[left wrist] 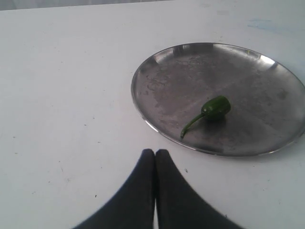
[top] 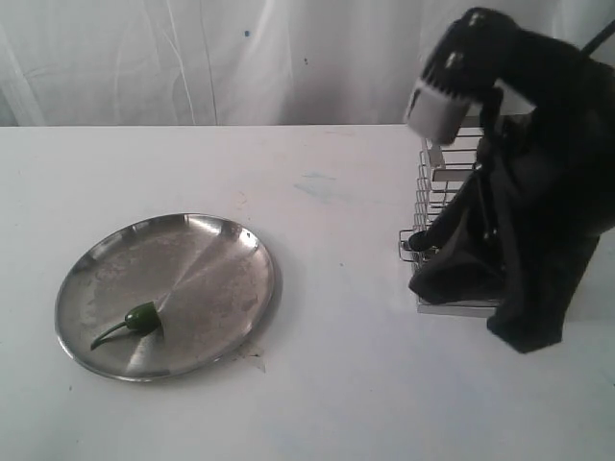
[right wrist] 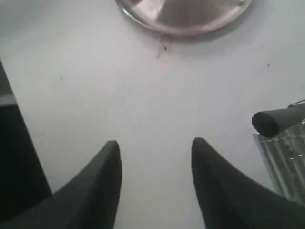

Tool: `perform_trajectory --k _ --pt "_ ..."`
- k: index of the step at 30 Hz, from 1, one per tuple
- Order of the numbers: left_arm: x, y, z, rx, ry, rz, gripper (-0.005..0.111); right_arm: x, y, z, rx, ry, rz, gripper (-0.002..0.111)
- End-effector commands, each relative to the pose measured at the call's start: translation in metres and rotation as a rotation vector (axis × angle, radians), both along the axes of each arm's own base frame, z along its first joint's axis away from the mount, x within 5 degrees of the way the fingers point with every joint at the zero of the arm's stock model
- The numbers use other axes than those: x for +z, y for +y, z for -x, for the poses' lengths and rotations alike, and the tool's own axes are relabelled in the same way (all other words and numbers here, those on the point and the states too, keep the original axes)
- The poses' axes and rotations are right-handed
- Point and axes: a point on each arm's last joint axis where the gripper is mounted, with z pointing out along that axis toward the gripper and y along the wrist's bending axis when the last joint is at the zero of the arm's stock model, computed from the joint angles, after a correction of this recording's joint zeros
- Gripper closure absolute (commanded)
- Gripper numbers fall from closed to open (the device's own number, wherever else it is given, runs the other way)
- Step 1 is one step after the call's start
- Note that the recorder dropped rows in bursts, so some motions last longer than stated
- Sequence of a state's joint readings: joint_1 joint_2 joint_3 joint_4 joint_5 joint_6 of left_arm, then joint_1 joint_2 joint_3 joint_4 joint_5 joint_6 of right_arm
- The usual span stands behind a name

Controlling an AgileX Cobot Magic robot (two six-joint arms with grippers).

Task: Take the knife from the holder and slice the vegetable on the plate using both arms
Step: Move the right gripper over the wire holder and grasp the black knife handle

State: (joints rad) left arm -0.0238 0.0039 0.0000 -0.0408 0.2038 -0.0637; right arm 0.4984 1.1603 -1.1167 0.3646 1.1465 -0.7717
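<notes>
Your left tool (left wrist: 155, 152) is pressed shut, empty; your right tool (right wrist: 155, 142) is part open, empty, beside the knife (right wrist: 271, 121) in the holder (top: 442, 178), frame right. The vegetable (top: 142, 317) lies on the plate (top: 211, 269), lower left.

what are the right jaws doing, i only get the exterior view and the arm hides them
Observer: The right gripper is open. Its jaws stand partway apart over the table with nothing between them.
Operator: ok so where's the knife from there
Observer: The knife is in the holder. Its black handle end pokes out to one side of the jaws, and neither finger touches it.
</notes>
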Motion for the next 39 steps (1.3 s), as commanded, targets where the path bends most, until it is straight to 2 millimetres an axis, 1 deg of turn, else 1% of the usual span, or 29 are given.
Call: perform_trajectory --k 1,2,5,10,13,16,19,24,29,32,37,39 --pt "0.000 0.000 0.000 0.000 -0.006 0.004 0.107 0.002 0.012 0.004 0.093 -0.218 0.180 0.066" --pt "0.000 0.000 0.000 0.000 -0.006 0.004 0.107 0.001 0.013 0.002 0.119 -0.288 0.252 0.066" --pt "0.000 0.000 0.000 0.000 -0.006 0.004 0.107 -0.003 0.017 -0.004 0.138 -0.378 0.391 0.066" --pt "0.000 0.000 0.000 0.000 -0.006 0.004 0.107 -0.015 0.032 -0.012 0.185 -0.409 0.457 0.065" --pt "0.000 0.000 0.000 0.000 -0.006 0.004 0.107 -0.022 0.043 -0.020 0.218 -0.443 0.484 0.062" --pt "0.000 0.000 0.000 0.000 -0.006 0.004 0.107 -0.031 0.050 -0.026 0.225 -0.427 0.495 0.058" --pt "0.000 0.000 0.000 0.000 -0.006 0.004 0.107 -0.038 0.053 -0.029 0.234 -0.406 0.514 0.056" --pt "0.000 0.000 0.000 0.000 -0.006 0.004 0.107 -0.047 0.055 -0.035 0.243 -0.402 0.577 0.056" --pt "0.000 0.000 0.000 0.000 -0.006 0.004 0.107 -0.052 0.058 -0.040 0.244 -0.406 0.600 0.056" --pt "0.000 0.000 0.000 0.000 -0.006 0.004 0.107 -0.060 0.059 -0.048 0.260 -0.432 0.674 0.056" --pt "0.000 0.000 0.000 0.000 -0.006 0.004 0.107 -0.070 0.062 -0.055 0.264 -0.427 0.719 0.056" --pt "0.000 0.000 0.000 0.000 -0.006 0.004 0.107 -0.074 0.064 -0.056 0.269 -0.414 0.727 0.059"
